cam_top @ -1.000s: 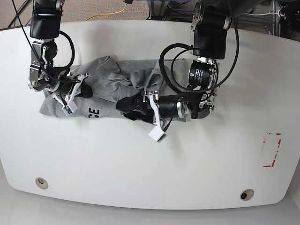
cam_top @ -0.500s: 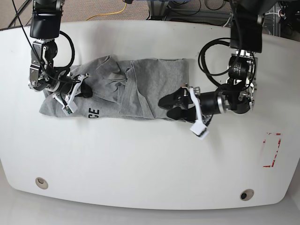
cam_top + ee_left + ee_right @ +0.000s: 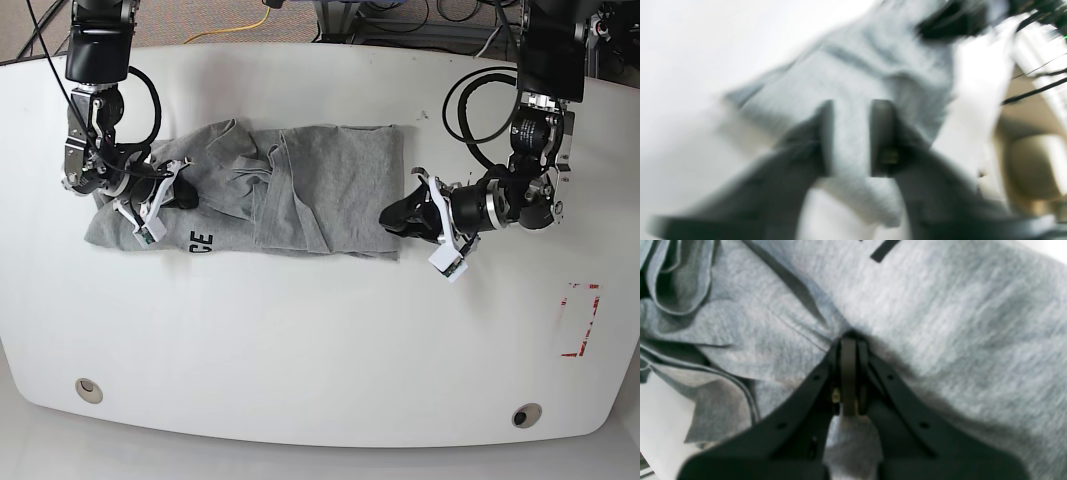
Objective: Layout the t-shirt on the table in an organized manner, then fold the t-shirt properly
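The heather-grey t-shirt (image 3: 330,180) lies stretched left to right on the white table (image 3: 300,340), wrinkled in its left half, with dark lettering (image 3: 200,241) near the front hem. My right gripper (image 3: 168,195) rests on the shirt's left end. In the right wrist view it (image 3: 849,350) is shut on a pinched fold of the t-shirt (image 3: 940,306). My left gripper (image 3: 398,217) sits at the shirt's right edge. The blurred left wrist view shows its fingers (image 3: 826,133) apart, with grey cloth (image 3: 857,66) in the gap and beyond them.
A red tape rectangle (image 3: 580,320) marks the table at the right. Two round grommet holes (image 3: 89,389) (image 3: 526,414) sit near the front edge. Cables, one of them yellow (image 3: 240,28), lie on the floor beyond the far edge.
My left gripper has travelled right across the shirt to its right edge, leaving the right part folded over to the left. The right gripper has stayed put on the left end.
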Robot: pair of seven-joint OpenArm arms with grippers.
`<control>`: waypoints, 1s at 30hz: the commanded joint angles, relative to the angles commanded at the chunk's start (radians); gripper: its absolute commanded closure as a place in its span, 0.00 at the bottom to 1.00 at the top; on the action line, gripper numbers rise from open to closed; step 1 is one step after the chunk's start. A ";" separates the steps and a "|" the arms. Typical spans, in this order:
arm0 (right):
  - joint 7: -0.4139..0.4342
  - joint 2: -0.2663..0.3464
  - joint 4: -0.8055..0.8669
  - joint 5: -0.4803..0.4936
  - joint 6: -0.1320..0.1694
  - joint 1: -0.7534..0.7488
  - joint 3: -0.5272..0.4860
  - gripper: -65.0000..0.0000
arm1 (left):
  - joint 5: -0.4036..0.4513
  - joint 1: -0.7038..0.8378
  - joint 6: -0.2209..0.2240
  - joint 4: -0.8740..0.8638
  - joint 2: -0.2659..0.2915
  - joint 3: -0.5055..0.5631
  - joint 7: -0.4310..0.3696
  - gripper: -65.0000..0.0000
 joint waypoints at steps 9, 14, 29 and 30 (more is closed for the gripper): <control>0.000 0.000 0.000 0.005 0.000 0.000 0.003 0.99 | 0.203 0.034 0.000 -0.006 0.043 0.000 0.003 0.95; 0.000 -0.002 0.002 0.006 0.000 0.017 0.005 0.99 | 0.292 0.058 0.000 -0.063 0.046 0.000 0.003 0.95; -0.239 -0.077 0.405 0.008 0.000 0.023 0.014 0.99 | 0.321 0.072 0.000 -0.282 0.040 -0.005 -0.069 0.95; -0.264 -0.087 0.457 0.008 0.000 0.028 0.028 0.97 | 0.321 0.072 0.000 -0.282 0.040 -0.005 -0.069 0.95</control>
